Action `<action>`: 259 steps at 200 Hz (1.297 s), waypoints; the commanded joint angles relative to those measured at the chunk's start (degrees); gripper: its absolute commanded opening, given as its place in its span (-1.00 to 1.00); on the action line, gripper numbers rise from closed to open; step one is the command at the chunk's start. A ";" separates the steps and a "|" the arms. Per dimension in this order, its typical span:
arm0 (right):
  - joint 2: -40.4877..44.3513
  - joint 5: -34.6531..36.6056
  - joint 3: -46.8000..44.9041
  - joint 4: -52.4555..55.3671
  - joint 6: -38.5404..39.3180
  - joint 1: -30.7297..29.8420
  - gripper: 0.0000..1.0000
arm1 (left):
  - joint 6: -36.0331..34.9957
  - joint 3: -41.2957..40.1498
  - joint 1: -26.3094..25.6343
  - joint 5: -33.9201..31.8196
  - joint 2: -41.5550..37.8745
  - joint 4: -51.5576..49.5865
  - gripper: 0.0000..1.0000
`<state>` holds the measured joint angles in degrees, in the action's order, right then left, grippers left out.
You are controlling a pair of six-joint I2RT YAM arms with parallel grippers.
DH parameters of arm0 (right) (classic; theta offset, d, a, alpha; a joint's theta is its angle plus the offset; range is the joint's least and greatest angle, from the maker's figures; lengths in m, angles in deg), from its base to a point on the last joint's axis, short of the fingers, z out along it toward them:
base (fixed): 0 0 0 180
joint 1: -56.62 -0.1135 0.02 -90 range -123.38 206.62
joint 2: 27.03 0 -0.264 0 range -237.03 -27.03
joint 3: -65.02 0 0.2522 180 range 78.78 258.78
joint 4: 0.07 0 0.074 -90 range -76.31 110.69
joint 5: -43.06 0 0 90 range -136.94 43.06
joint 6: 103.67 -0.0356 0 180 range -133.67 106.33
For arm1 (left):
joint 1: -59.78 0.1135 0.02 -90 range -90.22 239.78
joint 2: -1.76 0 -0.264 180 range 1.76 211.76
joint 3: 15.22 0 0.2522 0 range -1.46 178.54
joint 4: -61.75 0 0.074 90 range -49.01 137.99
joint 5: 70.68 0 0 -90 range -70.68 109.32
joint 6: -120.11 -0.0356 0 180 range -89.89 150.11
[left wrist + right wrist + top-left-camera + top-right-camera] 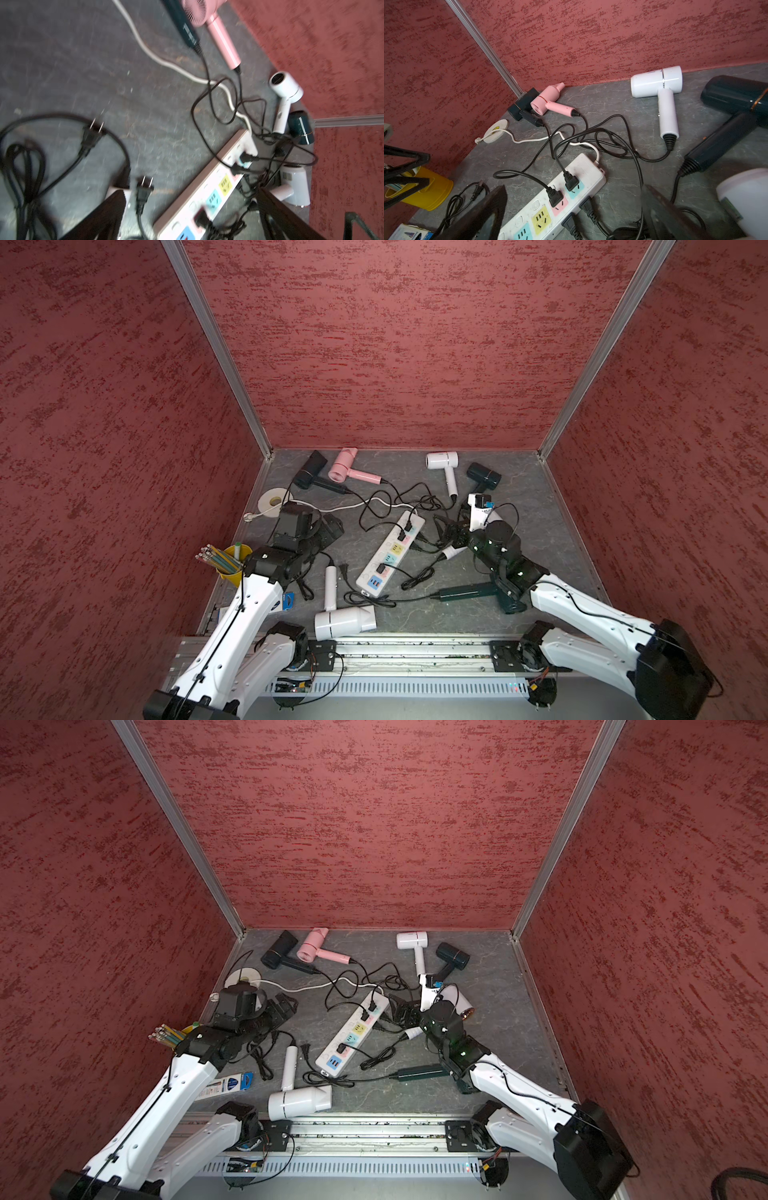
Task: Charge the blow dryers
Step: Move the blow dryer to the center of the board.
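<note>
Both hold nothing, jaws released: left gripper point(190, 192) over a loose plug point(143, 191), right gripper point(575, 187) over the power strip point(390, 558). Blow dryers point(345, 620) lie scattered on the surface point(519, 497) from 11 to 6 o'clock. Risk: tangled cords point(430, 502) snag, yanking seated plugs point(554, 195) out or dragging the strip.

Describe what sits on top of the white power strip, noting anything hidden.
On the power strip, two black plugs fill the far-end sockets and a third plug sits near the blue end. The yellow socket and teal socket are empty. Plugs hide their sockets.
</note>
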<state>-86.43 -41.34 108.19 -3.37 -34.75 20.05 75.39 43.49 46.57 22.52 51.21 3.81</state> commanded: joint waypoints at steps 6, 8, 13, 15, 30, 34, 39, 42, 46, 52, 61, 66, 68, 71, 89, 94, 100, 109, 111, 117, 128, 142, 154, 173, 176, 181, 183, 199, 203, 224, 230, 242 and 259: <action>-0.54 -8.58 -0.93 -2.42 4.64 0.14 0.99 | 4.92 -1.06 -0.85 2.94 -2.25 -14.86 0.99; -0.81 -9.14 -0.93 -2.40 4.64 0.18 0.99 | 5.15 -1.19 -0.96 2.82 -2.41 -15.27 0.99; -1.35 -9.89 -0.72 -2.11 4.77 0.19 0.99 | 5.81 -1.47 -1.22 2.43 -2.76 -16.09 0.99; -1.60 -10.11 -0.51 -1.88 4.92 0.19 0.99 | 6.08 -1.60 -1.34 2.38 -2.84 -16.46 0.99; -4.67 -12.51 1.04 -0.62 5.75 0.15 0.99 | 7.33 -2.51 -1.78 2.12 -3.72 -17.54 0.99; -5.38 -13.12 1.29 -0.45 5.85 0.17 1.00 | 7.68 -2.93 -1.92 2.00 -3.75 -17.56 0.99; -6.19 -13.69 1.53 -0.44 5.97 0.17 1.00 | 8.14 -3.49 -1.98 1.75 -3.89 -17.54 0.99; -6.58 -14.05 1.73 -0.43 5.97 0.19 1.00 | 8.42 -3.89 -1.99 1.50 -3.92 -17.50 1.00; -7.04 -14.56 1.89 -0.35 6.08 0.19 1.00 | 8.73 -4.40 -2.00 1.31 -3.73 -17.31 0.99; -7.53 -14.90 1.97 -0.27 6.31 0.10 1.00 | 9.09 -5.23 -1.99 0.98 -3.40 -16.87 0.95; -7.92 -14.88 1.90 -0.26 6.39 0.10 1.00 | 9.51 -6.19 -1.99 0.70 -2.30 -15.88 0.89; -8.01 -14.64 1.94 -0.18 6.48 0.10 1.00 | 9.63 -6.61 -2.05 0.67 -1.46 -15.19 0.86; -8.01 -14.55 1.94 -0.17 6.49 0.10 1.00 | 9.65 -6.82 -2.07 0.67 -1.13 -14.80 0.85; -8.02 -14.45 1.91 -0.09 6.49 0.10 1.00 | 9.70 -7.05 -2.08 0.71 -0.53 -14.39 0.82; -7.85 -13.58 1.70 0.01 6.65 0.11 1.00 | 9.66 -7.60 -2.54 0.94 3.97 -11.38 0.72; -7.84 -13.52 1.67 0.09 6.67 0.10 1.00 | 9.66 -7.54 -2.83 0.85 5.39 -10.56 0.69; -7.84 -13.51 1.69 0.17 6.70 0.10 1.00 | 9.65 -7.45 -3.31 0.67 6.99 -9.84 0.66; -7.86 -13.52 1.63 0.14 6.67 0.10 1.00 | 9.74 -7.12 -4.15 0.43 9.33 -8.82 0.62; -7.91 -13.52 1.62 0.17 6.67 0.10 0.99 | 9.79 -7.08 -4.35 0.28 9.83 -8.60 0.62; -7.93 -13.52 1.65 0.27 6.67 0.10 1.00 | 9.83 -6.91 -5.11 -0.13 11.29 -8.03 0.60; -7.94 -13.56 1.77 0.34 6.71 0.10 1.00 | 9.83 -6.66 -6.41 -1.01 13.86 -6.94 0.56; -8.10 -13.59 1.88 0.52 6.67 0.06 1.00 | 9.54 -6.54 -7.11 -1.53 17.10 -5.73 0.43; -8.10 -13.68 1.92 0.62 6.69 0.10 1.00 | 9.15 -6.51 -7.51 -1.96 19.38 -4.62 0.31; -7.95 -13.66 1.96 0.88 6.71 0.10 1.00 | 8.65 -6.99 -8.12 -3.07 22.03 -2.85 0.26; -7.93 -13.64 1.89 0.89 6.67 0.10 1.00 | 8.61 -7.11 -8.20 -3.16 22.39 -2.52 0.26; -7.85 -13.60 1.97 0.96 6.67 0.10 1.00 | 8.52 -7.30 -8.23 -3.20 23.08 -1.96 0.25; -7.84 -13.56 1.97 0.97 6.67 0.10 1.00 | 8.45 -7.35 -8.23 -3.20 23.30 -1.81 0.25; -7.68 -13.51 1.97 1.15 6.68 0.10 1.00 | 8.17 -7.73 -8.31 -2.56 25.50 0.44 0.20; -7.67 -13.59 1.95 1.15 6.67 0.10 1.00 | 8.07 -7.82 -8.40 -2.16 26.03 1.01 0.18; -7.58 -13.48 1.97 1.41 6.67 0.10 1.00 | 7.97 -7.64 -9.03 -1.63 28.83 3.60 0.00; -7.45 -13.44 2.03 1.41 6.71 0.10 1.00 | 8.00 -7.42 -9.07 -1.77 29.58 4.03 -0.07; -7.31 -13.34 2.00 1.41 6.67 0.10 1.00 | 8.25 -6.89 -9.00 -2.54 30.94 4.62 -0.13; -7.14 -13.34 1.95 1.50 6.74 0.10 1.00 | 8.38 -5.96 -8.94 -2.94 32.80 6.03 -0.15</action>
<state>-94.67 -54.32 108.30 -2.52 -28.61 20.05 82.14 37.13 37.41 20.92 80.69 4.02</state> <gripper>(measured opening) 0.999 0.431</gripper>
